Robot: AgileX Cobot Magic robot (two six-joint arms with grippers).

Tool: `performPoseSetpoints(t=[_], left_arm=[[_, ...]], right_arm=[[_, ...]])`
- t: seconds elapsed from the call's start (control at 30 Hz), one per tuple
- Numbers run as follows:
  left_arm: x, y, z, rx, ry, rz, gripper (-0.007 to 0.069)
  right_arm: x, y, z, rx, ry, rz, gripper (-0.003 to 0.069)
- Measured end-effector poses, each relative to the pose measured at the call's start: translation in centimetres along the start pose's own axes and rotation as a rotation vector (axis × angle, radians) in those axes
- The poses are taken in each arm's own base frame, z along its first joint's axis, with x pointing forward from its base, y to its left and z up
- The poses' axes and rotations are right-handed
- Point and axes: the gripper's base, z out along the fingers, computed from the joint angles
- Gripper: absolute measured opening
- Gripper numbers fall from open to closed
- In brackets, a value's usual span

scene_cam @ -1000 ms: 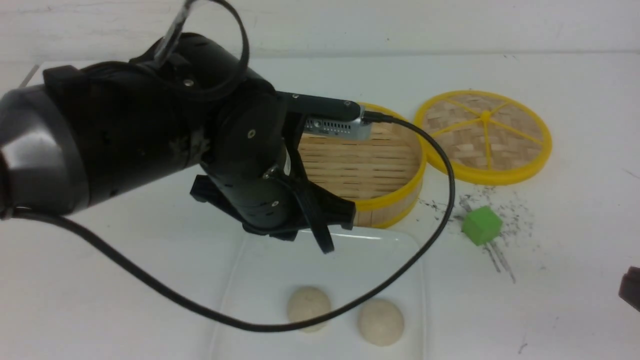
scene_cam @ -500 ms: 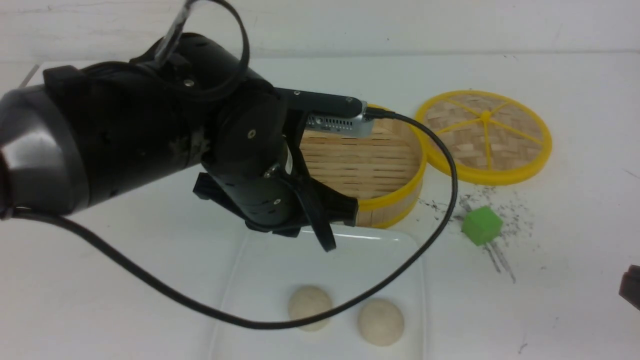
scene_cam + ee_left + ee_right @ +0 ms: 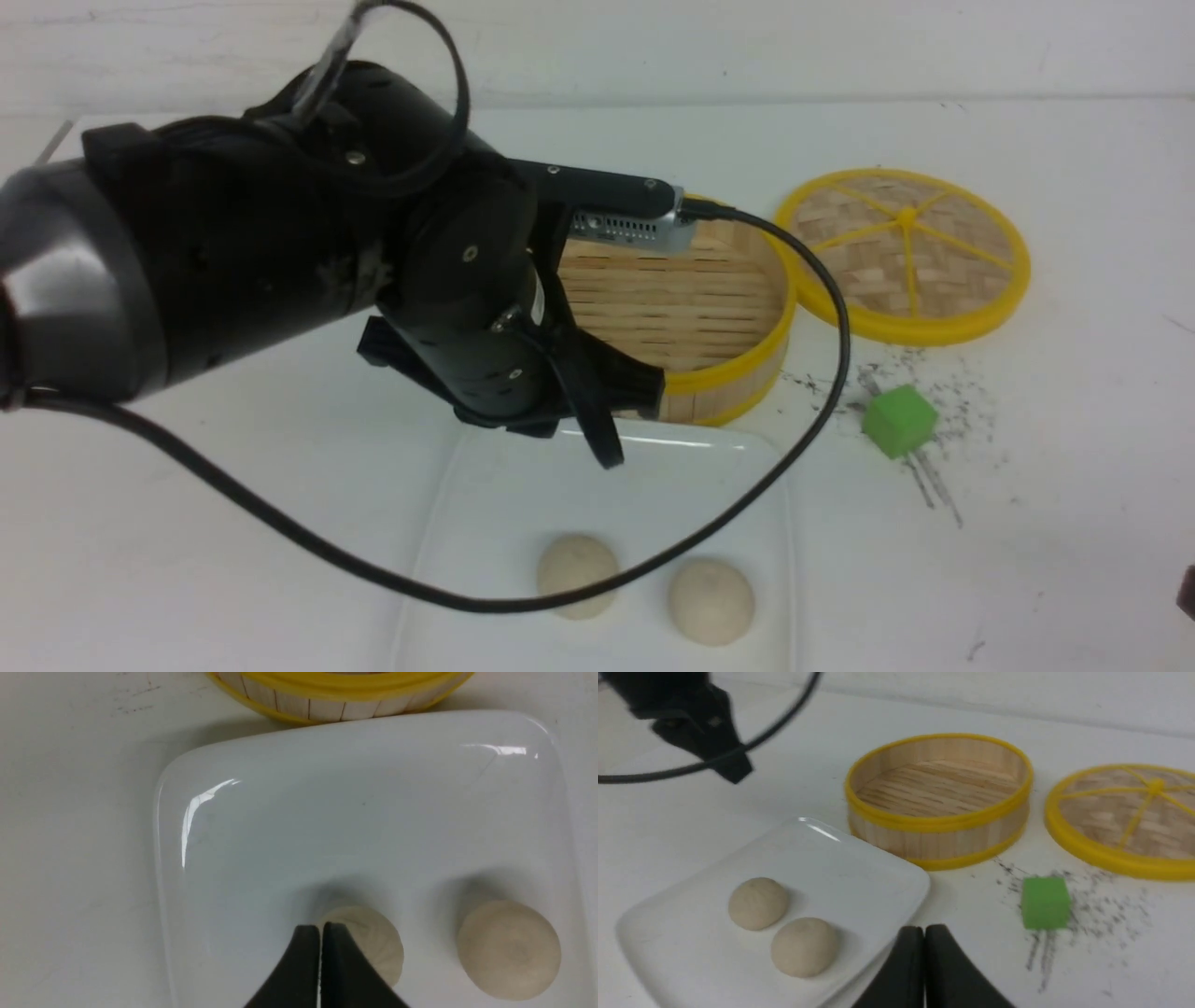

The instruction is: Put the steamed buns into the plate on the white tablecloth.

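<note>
1. Black left arm (image 3: 233, 243) fills the left half of the front view and reaches forward and right. Its wrist camera box (image 3: 627, 231) sits over the steamer's left rim.
2. Black cable (image 3: 280, 532) runs from that box, loops down across the plate in front of the left bun, then goes off to the left.
3. Left gripper (image 3: 320, 927): fingers pressed together, nothing between them. It hangs over the plate's far edge, just in front of the steamer wall. In the front view it is clear of both buns.
4. Glossy white plate (image 3: 504, 523) lies on the white tablecloth (image 3: 1074, 523) at the centre near edge. Its far rim is just beside the steamer; cannot tell if they touch.
5. Cream left bun (image 3: 577, 574) and right bun (image 3: 711, 600) both sit on the plate's near half, side by side with a small gap between them.
6. Bamboo steamer basket (image 3: 691, 308), yellow-rimmed and open-topped, stands behind the plate with its slat floor showing.
7. Steamer lid (image 3: 904, 254) lies flat on the cloth just to the right of the basket, yellow spokes up.
8. Green cube (image 3: 898, 420) rests on the cloth in front of the lid and right of the plate, among black specks (image 3: 971, 401).
9. Right gripper (image 3: 923, 929): fingers together, holding nothing, raised well to the right of the plate. The front view shows only a dark sliver at the far right edge.
</note>
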Motion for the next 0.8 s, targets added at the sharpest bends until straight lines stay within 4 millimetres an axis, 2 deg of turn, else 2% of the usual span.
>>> performPoseSetpoints(t=[0.13, 0.27, 0.37, 0.4, 0.43, 0.5, 0.63, 0.67, 0.73, 0.8], left_arm=[[-0.1, 0.2, -0.3, -0.012, -0.015, 0.009, 0.0034], [-0.1, 0.5, -1.7, -0.006, -0.048, 0.007, 0.0034], [0.1, 1.4, -4.8, -0.009, -0.107, 0.004, 0.0035], [0.1, 1.4, -4.8, -0.011, -0.104, 0.004, 0.0036], [0.5, 2.1, -6.4, -0.022, -0.126, 0.002, 0.0035], [0.9, 2.9, -8.4, -0.034, -0.159, 0.0, 0.0037], [2.3, 4.7, -12.8, -0.052, -0.247, -0.014, 0.0038], [2.4, 4.8, -13.0, -0.056, -0.25, -0.015, 0.0038], [3.6, 6.1, -15.8, -0.057, -0.306, -0.034, 0.004], [4.5, 6.8, -17.2, -0.059, -0.325, -0.047, 0.004]], right_arm=[[3.2, -1.6, -0.2, 0.183, -0.018, 0.045, 0.0027], [5.1, -2.5, -0.2, 0.3, -0.009, 0.074, 0.0032], [5.9, -3.1, -0.3, 0.403, 0.01, 0.104, 0.0037], [5.9, -3.1, -0.3, 0.409, 0.014, 0.106, 0.0038], [6.1, -3.3, -0.4, 0.452, 0.027, 0.12, 0.0041], [6.2, -3.5, -0.5, 0.496, 0.03, 0.133, 0.0043], [6.2, -3.7, -0.7, 0.539, 0.026, 0.146, 0.0047], [6.2, -3.7, -0.7, 0.541, 0.027, 0.146, 0.0047], [6.2, -3.7, -0.7, 0.543, 0.027, 0.147, 0.0053], [6.2, -3.7, -0.7, 0.543, 0.028, 0.147, 0.0055]])
